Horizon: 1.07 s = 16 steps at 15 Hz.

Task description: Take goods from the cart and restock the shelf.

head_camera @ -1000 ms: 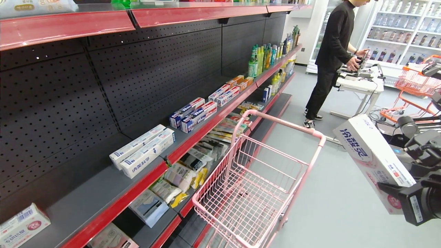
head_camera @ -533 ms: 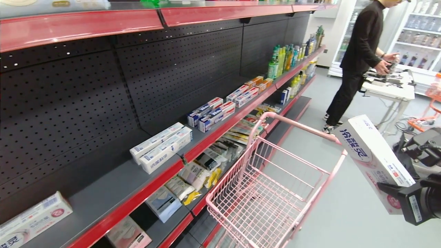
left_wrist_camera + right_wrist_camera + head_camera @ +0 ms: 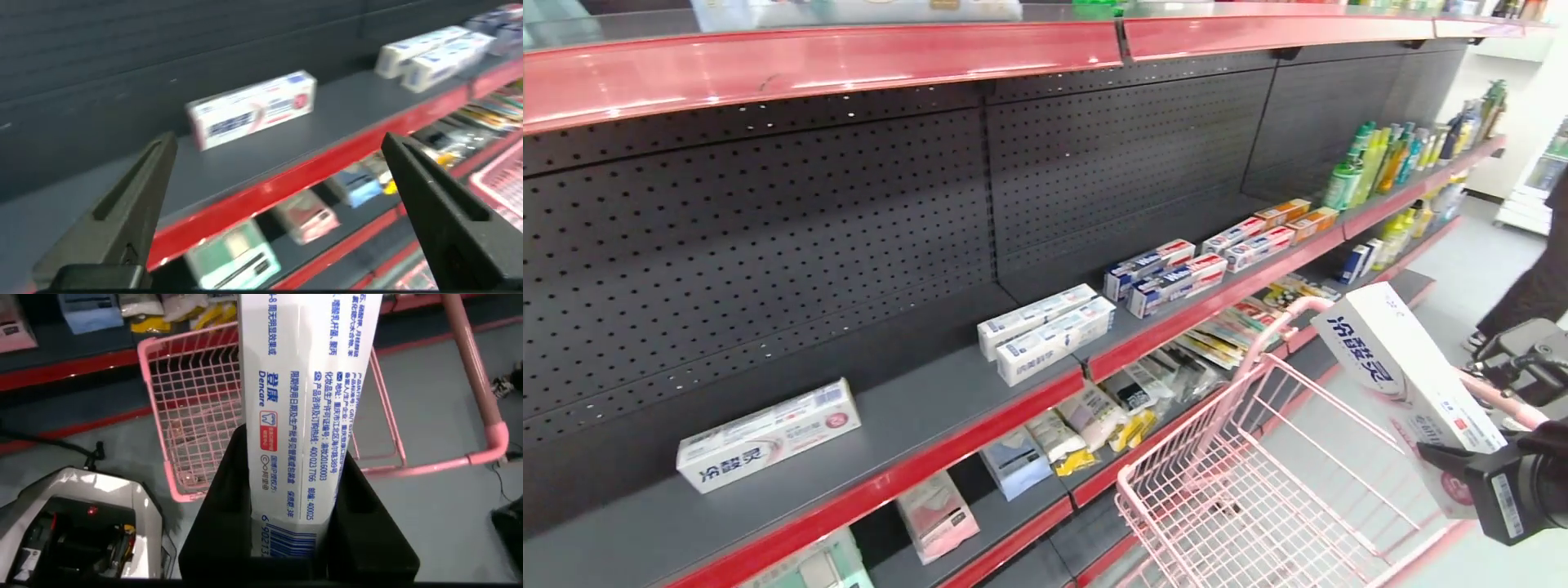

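Right wrist view looks along the right tool (image 3: 294, 469), whose two black fingers (image 3: 233, 478) are clamped against the long sides of a white toothpaste box (image 3: 306, 392). The box's barcode end sits down between them and the rest of the box juts out past their tips. In the head view the same toothpaste box (image 3: 1388, 359) is held tilted at the right tool (image 3: 1462, 474), in the air above the handle end of the pink wire cart (image 3: 1241, 506) and apart from the shelf (image 3: 915, 408).

The left tool (image 3: 278, 147) is spread wide with nothing between its fingers (image 3: 131, 212). It faces the grey shelf board with its red front edge, touching nothing. On that board lies a matching box (image 3: 768, 433) on its long side, near the back panel. Two white boxes (image 3: 1049, 331) lie side by side farther along the board, well apart from it.
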{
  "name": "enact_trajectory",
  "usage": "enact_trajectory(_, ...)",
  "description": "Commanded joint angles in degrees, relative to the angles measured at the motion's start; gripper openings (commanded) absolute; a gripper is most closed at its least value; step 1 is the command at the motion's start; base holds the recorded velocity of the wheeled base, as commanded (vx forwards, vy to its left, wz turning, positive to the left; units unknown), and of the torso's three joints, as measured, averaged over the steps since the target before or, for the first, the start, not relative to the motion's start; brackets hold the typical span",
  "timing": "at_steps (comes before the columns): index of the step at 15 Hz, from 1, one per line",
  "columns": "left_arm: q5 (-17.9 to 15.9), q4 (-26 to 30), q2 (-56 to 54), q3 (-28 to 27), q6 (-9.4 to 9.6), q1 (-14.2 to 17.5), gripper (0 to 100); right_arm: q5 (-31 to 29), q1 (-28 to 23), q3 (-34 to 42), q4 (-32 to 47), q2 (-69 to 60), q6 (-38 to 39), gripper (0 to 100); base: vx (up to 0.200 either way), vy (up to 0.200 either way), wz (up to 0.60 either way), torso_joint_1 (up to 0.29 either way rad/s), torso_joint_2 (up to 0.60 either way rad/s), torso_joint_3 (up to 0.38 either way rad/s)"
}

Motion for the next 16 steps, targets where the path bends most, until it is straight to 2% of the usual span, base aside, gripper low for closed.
enact_trajectory(1,0.0,0.0,0.0,0.0,0.02,0.0,100,0.0,0.0,0.1,0.0,0.1,0.0,0,0.000,0.000,0.60,0.002,0.00,0.002)
enact_trajectory(11,0.0,0.0,0.0,0.0,-0.07,0.0,100,0.0,0.0,0.1,-0.4,1.3,-0.1,0,0.000,0.000,0.60,0.002,0.00,0.005)
enact_trajectory(16,0.0,0.0,0.0,0.0,0.02,0.0,100,0.1,0.0,0.1,-0.5,0.7,-0.1,0,0.000,0.000,0.00,0.000,0.00,0.000)
